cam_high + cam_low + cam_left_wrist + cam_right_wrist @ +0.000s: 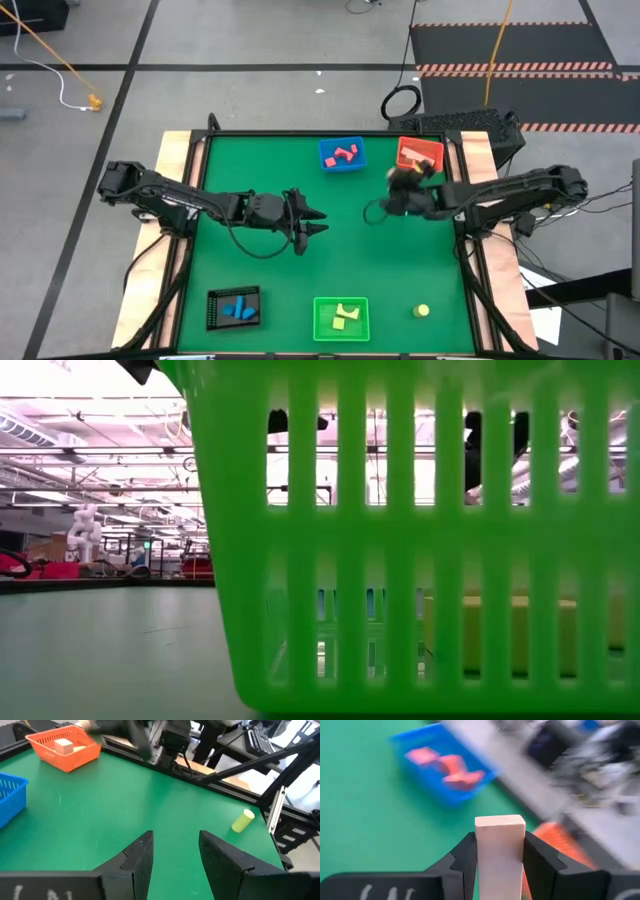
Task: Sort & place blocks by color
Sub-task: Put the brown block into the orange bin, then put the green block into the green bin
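My right gripper [402, 180] is shut on a tan block [500, 847] and hovers beside the orange tray [420, 155], which holds another tan block [64, 746]. My left gripper [315, 222] is open and empty over the middle of the green table. A lime-yellow cylinder [422, 311] stands upright on the table near the front right. The blue tray [343, 155] holds pink blocks [451, 767]. The black tray [233, 308] holds blue blocks. The green tray [341, 318] holds yellow blocks. My right gripper pinches the tan block by two opposite sides [479, 862] between its two fingers. The block's end face [500, 822] sticks out past the fingertips. The block is lifted clear of the table.
The green tray's slatted wall [400, 540] fills the low view. Wooden rails [180, 160] border the table on both sides. Bare green table lies between the far trays and the near trays.
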Available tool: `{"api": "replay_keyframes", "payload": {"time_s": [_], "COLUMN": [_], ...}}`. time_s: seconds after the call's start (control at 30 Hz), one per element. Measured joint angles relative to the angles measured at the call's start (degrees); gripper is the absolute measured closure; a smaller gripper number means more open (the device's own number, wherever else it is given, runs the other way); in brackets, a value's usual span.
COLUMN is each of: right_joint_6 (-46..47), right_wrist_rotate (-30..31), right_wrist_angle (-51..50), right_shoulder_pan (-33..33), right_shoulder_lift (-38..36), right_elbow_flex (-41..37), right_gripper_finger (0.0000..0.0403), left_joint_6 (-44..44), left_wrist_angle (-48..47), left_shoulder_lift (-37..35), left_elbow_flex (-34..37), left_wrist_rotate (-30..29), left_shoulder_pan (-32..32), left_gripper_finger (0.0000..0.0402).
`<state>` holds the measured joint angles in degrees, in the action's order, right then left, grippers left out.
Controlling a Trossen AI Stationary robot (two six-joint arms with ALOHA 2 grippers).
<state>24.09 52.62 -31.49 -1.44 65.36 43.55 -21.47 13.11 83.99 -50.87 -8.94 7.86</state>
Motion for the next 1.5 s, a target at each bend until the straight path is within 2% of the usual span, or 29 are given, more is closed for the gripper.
{"api": "replay_keyframes", "payload": {"time_s": [0.1,0.23,0.47,0.63,0.77,0.93,1.07,1.3,1.5], "right_joint_6": [-3.1,-3.8,-3.8,-4.7,-7.0,-8.6,-8.8,-9.1,-14.7], "right_wrist_rotate": [5.0,5.5,-5.1,-9.2,-12.5,-12.5,-12.5,-17.0,-16.9], "right_wrist_angle": [0.2,0.5,0.7,1.8,6.6,13.9,15.4,15.7,17.1], "right_shoulder_pan": [6.4,16.2,31.3,37.5,39.5,39.8,39.8,39.8,39.7], "right_shoulder_lift": [-1.3,-0.9,1.7,3.0,3.3,3.3,3.3,3.3,1.5], "right_elbow_flex": [0.0,0.0,0.0,0.0,-2.0,-6.6,-9.0,-10.3,-10.3], "right_gripper_finger": [0.0294,0.0287,0.0285,0.0285,0.0284,0.0283,0.0275,0.0225,0.0184], "left_joint_6": [0.0,-0.3,-1.2,-1.5,-1.6,-1.8,-2.7,-3.3,-4.6], "left_wrist_angle": [-1.2,-1.4,-1.4,-1.4,-1.4,-1.4,-1.6,-2.3,-2.4], "left_shoulder_lift": [0.0,0.0,0.0,0.0,0.0,0.0,0.0,0.0,0.0], "left_elbow_flex": [0.0,0.0,0.0,0.0,0.0,0.0,0.0,0.0,0.0], "left_wrist_rotate": [0.0,0.0,0.0,0.0,0.0,0.0,0.0,0.0,0.0], "left_shoulder_pan": [0.0,0.0,0.0,0.0,0.0,0.0,0.2,0.2,0.2], "left_gripper_finger": [0.0243,0.0243,0.0243,0.0243,0.0243,0.0243,0.0243,0.0243,0.0243]}}
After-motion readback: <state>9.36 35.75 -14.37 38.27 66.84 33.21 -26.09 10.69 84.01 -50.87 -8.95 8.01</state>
